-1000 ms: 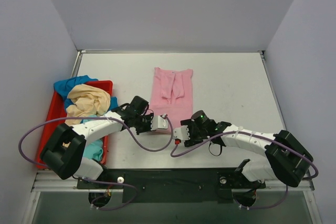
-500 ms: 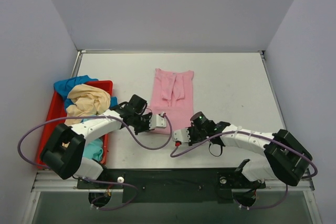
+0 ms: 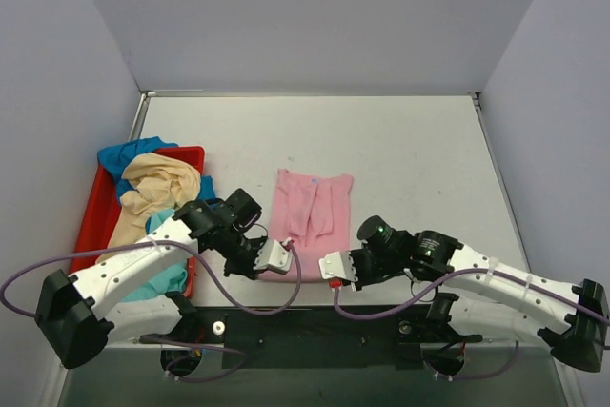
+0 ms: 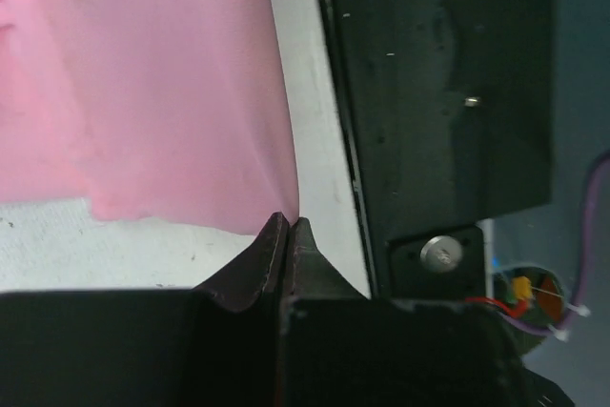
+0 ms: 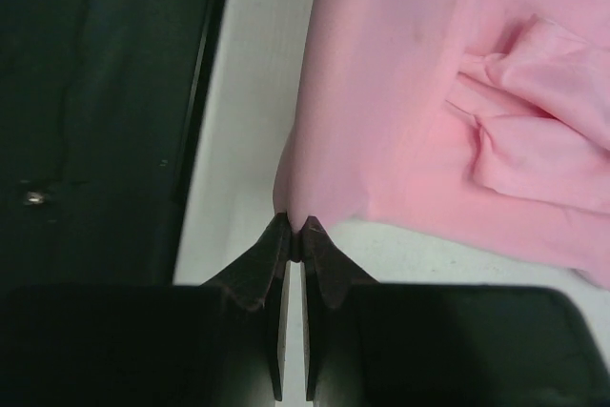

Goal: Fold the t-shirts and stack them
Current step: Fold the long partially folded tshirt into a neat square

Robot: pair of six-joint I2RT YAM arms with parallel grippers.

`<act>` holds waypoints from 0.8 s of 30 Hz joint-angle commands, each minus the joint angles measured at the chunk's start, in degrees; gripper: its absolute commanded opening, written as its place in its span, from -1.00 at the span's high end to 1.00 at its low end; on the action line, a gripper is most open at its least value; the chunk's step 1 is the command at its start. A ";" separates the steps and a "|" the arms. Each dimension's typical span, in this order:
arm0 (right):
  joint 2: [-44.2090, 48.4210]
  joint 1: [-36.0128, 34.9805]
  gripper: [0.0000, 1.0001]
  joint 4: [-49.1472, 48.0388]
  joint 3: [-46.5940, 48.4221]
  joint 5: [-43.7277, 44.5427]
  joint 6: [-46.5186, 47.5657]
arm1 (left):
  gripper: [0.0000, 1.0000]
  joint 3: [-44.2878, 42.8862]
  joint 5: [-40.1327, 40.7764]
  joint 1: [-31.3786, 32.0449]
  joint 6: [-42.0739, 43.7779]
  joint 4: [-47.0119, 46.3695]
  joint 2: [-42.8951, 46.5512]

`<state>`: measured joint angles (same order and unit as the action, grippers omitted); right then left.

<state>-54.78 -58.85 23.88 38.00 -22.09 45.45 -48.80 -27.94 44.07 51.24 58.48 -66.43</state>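
Note:
The light pink t-shirt (image 3: 311, 214) lies lengthwise on the white table, its near hem lifted off it close to the table's front edge. My left gripper (image 3: 277, 256) is shut on the hem's near left corner. In the left wrist view its tips (image 4: 288, 222) pinch the pink cloth (image 4: 143, 92). My right gripper (image 3: 330, 267) is shut on the near right corner, and the right wrist view shows its tips (image 5: 295, 225) clamped on the pink t-shirt's edge (image 5: 419, 92). Cream-yellow (image 3: 157, 183), blue (image 3: 127, 152) and teal (image 3: 164, 278) t-shirts are heaped at the left.
A red tray (image 3: 91, 209) at the left table edge holds the heaped shirts. The black base plate (image 3: 315, 326) runs just past the table's near edge, right beside both grippers. Grey walls close in the back and both sides.
The right gripper has shut on the hem's right corner. Both arms have drawn back toward the near edge, dragging the pink t-shirt closer to the front of the table.

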 commanded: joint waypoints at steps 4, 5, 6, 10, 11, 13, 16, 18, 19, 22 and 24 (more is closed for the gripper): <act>3.02 -0.39 1.00 12.51 7.96 -8.94 -13.46 | 1.00 -12.19 -6.51 1.10 -4.48 16.32 5.61; 3.36 1.18 1.00 12.51 8.75 -8.94 -13.89 | 1.00 -13.68 -5.12 1.01 -6.05 15.71 6.31; 3.28 2.93 1.00 12.42 9.02 -9.72 -13.64 | 1.00 -14.22 -4.41 0.93 -6.85 14.22 6.40; -0.22 13.48 1.00 11.02 12.44 -12.98 -12.05 | 1.00 -18.43 1.57 0.14 -10.63 9.91 2.37; -1.45 16.11 1.00 9.88 13.84 -12.98 -12.40 | 1.00 -20.27 2.79 -1.95 -11.16 8.68 -0.07; -5.14 20.15 1.00 9.70 17.00 -14.29 -12.14 | 1.00 -24.04 2.28 -7.21 -11.34 7.79 -4.29; -12.33 25.18 1.00 9.43 20.71 -17.98 -12.49 | 1.00 -28.98 1.23 -14.18 -11.34 6.83 -10.54; -16.64 28.17 1.00 8.03 23.34 -18.52 -13.45 | 1.00 -31.70 0.27 -17.00 -10.29 6.12 -15.11; -17.98 29.48 1.00 7.94 24.13 -18.34 -14.16 | 1.00 -33.10 -0.26 -17.96 -9.85 5.34 -17.56; -25.52 32.04 1.00 6.45 27.90 -17.90 -15.30 | 1.00 -36.71 0.25 -18.85 -10.20 3.31 -23.73; -29.65 34.06 1.00 5.40 29.93 -19.74 -16.52 | 1.00 -38.90 0.78 -20.07 -11.34 1.29 -27.68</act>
<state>-78.28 -27.90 30.41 63.46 -38.11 31.46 -82.41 -27.20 25.67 41.01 63.64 -89.27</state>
